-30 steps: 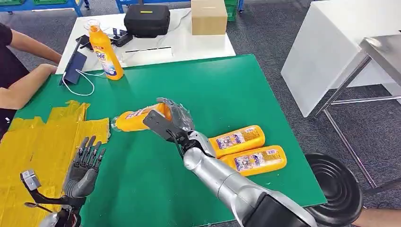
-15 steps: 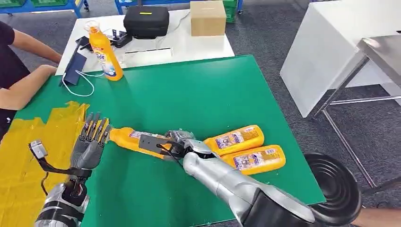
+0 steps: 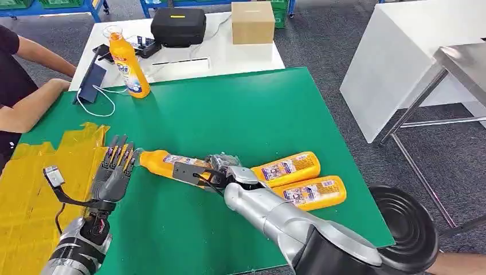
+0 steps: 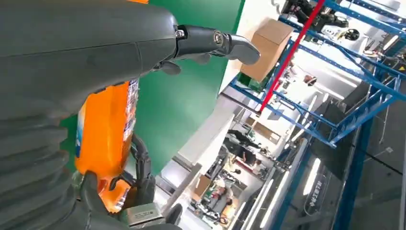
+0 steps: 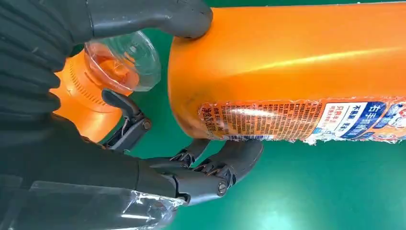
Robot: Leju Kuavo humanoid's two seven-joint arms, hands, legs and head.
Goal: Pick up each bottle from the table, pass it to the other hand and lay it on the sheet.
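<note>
The robot's right arm (image 3: 275, 220) is shiny silver and round, with a black part near the shoulder. Its right hand (image 3: 220, 169) is dark grey with black fingers and clear plastic wrapped over it. The left hand (image 3: 113, 172) is dark grey too, with a thin black cable (image 3: 74, 199) and a small grey box (image 3: 52, 176) beside it.
</note>
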